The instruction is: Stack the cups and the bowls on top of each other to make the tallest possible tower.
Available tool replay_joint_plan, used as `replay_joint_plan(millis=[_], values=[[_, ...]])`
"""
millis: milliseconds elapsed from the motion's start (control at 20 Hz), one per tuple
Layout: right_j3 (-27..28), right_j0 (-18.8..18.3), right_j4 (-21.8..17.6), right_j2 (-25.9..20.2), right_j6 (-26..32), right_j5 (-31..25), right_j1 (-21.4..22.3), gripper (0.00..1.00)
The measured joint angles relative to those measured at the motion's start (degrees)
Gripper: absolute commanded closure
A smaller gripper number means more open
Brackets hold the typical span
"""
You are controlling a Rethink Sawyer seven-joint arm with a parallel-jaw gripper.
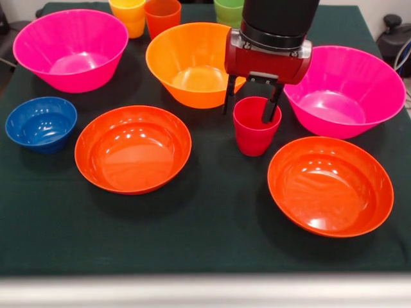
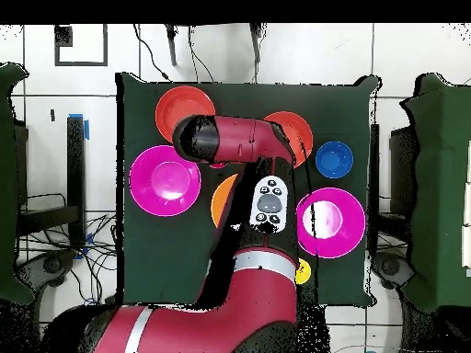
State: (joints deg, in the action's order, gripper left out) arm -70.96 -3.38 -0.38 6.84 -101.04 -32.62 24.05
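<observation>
A red cup (image 1: 254,138) stands upright on the green cloth, just in front of the large orange bowl (image 1: 186,61). My gripper (image 1: 249,106) is low over the cup and open. One finger (image 1: 228,96) is outside the cup's left wall and the other finger (image 1: 271,109) reaches down inside its rim. The small blue bowl (image 1: 40,123) sits at the left. The yellow cup (image 1: 128,14), orange cup (image 1: 162,16) and green cup (image 1: 228,9) stand at the far edge. Nothing is stacked. In the overhead view the arm (image 2: 241,138) hides the gripper and the red cup.
Two large pink bowls (image 1: 70,48) (image 1: 347,90) sit at the far left and at the right. Two shallow red-orange bowls (image 1: 133,149) (image 1: 330,186) lie in front. The right pink bowl's rim is close to my gripper. The table's front edge (image 1: 205,276) runs below.
</observation>
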Motion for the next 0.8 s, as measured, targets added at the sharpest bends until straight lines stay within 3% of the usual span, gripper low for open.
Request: replay_joint_plan(millis=[800], values=[[0.0,0.2,0.0,0.2,0.0,0.0,-1.3,0.00]])
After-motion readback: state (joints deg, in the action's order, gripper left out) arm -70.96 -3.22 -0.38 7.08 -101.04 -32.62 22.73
